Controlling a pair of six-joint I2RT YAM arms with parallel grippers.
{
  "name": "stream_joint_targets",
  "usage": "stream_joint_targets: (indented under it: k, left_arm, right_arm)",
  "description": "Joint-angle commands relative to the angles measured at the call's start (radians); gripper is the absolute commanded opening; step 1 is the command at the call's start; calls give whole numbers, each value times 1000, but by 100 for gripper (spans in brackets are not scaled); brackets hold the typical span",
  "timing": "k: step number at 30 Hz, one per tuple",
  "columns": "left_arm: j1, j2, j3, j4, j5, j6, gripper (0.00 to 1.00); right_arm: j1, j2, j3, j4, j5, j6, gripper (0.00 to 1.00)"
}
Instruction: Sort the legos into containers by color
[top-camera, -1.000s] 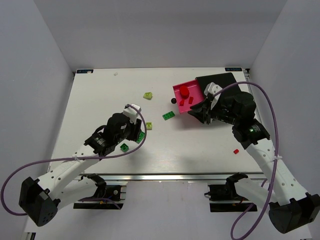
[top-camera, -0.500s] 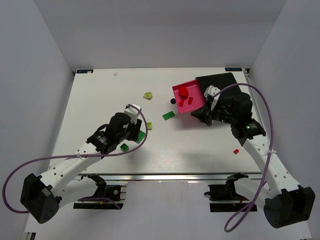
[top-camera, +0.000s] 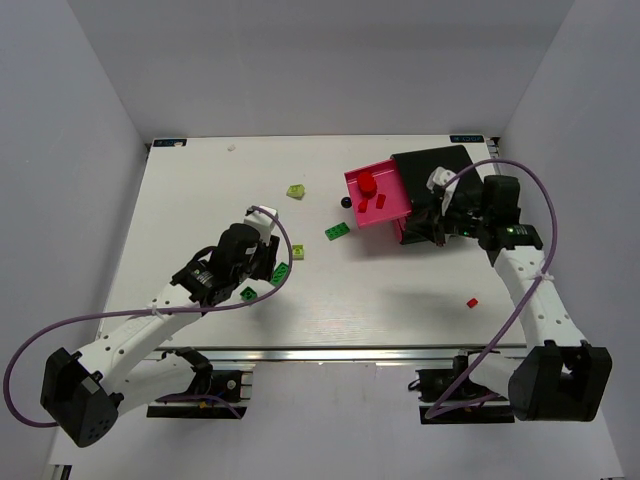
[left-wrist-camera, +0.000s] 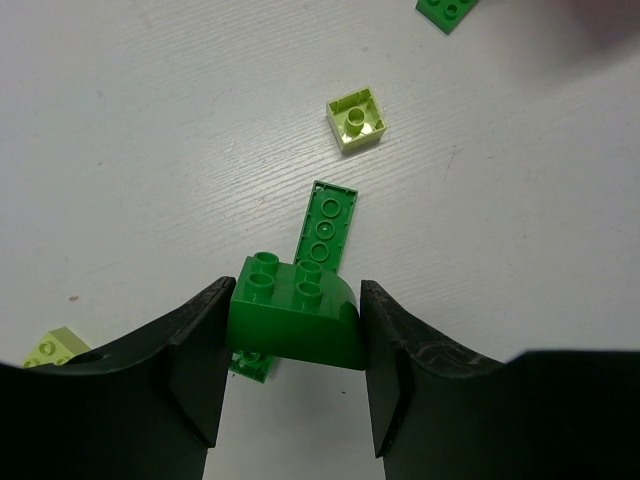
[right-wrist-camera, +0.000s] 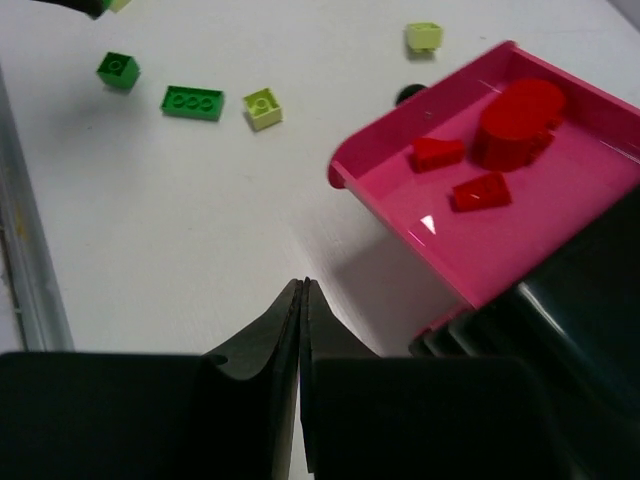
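Observation:
My left gripper (top-camera: 272, 262) is shut on a dark green brick with a rounded edge (left-wrist-camera: 295, 320), held well above the table over a flat dark green plate (left-wrist-camera: 330, 225). My right gripper (top-camera: 408, 228) is shut and empty, its tips (right-wrist-camera: 303, 290) by the front of the black drawer stack (top-camera: 435, 165). The open magenta drawer (top-camera: 372, 168) holds three red pieces (top-camera: 368, 181), also seen in the right wrist view (right-wrist-camera: 520, 120). Loose bricks lie around: lime (top-camera: 295, 190), dark green (top-camera: 337, 231), lime (top-camera: 298, 252), green (top-camera: 247, 294), red (top-camera: 473, 301).
A round dark knob (top-camera: 347, 202) sticks out of the magenta drawer's front. In the left wrist view a lime brick (left-wrist-camera: 355, 120) lies beyond the plate and another (left-wrist-camera: 55, 348) at the left edge. The table's near rail runs along the bottom (top-camera: 350, 352).
The right arm has swung back and to the right, and its shut gripper now sits closer to the drawer stack. The left gripper still holds the green brick, barely moved.

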Motion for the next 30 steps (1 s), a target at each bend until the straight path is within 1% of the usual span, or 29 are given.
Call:
stream_joint_targets:
  k: [1,2,3,6,12,16,19,22,23,25,27,30]
  left_arm:
    - [3,-24,25,1,-13,-14,17]
    - [3,-24,25,5,-18,-14,17]
    - [3,-24,20,12,-24,-16,17]
    - [3,-33,-1,41,-33,-7,17]
    - [3,-39,-34,81,-70,16,17]
    - [3,-45,-54,99,-85,27,17]
    - [3,-22,-57,108,-84,36,17]
    - [3,4,-52,108,-77,42,17]
    - [3,21,-49,102,-77,42,17]
    - [3,32,-43,99,-74,45,17]
    - [3,51,-37,88,-87,36,19]
    - [3,105,-11,56,-103,12,22]
  right_arm:
    - [-55,-56,-25,18,-60,-38,5]
    - [-140,-65,-47,73,-71,-10,5]
    - [-156,-70,-84,90,-85,-2,5]
    - [-222,-85,-127,156,-83,30,6]
    - [-236,-99,-145,164,-79,33,11]
    - [-233,-100,-122,66,-60,-9,12]
    - [-233,-82,-110,34,-39,-27,12]
    - [-231,-56,-107,41,-8,1,12]
    - [-233,-51,-109,70,10,48,11]
    - [-234,-47,-112,94,53,71,11]
    - [-237,-48,-124,120,82,95,11]
    - [-249,-51,-141,149,81,121,12]
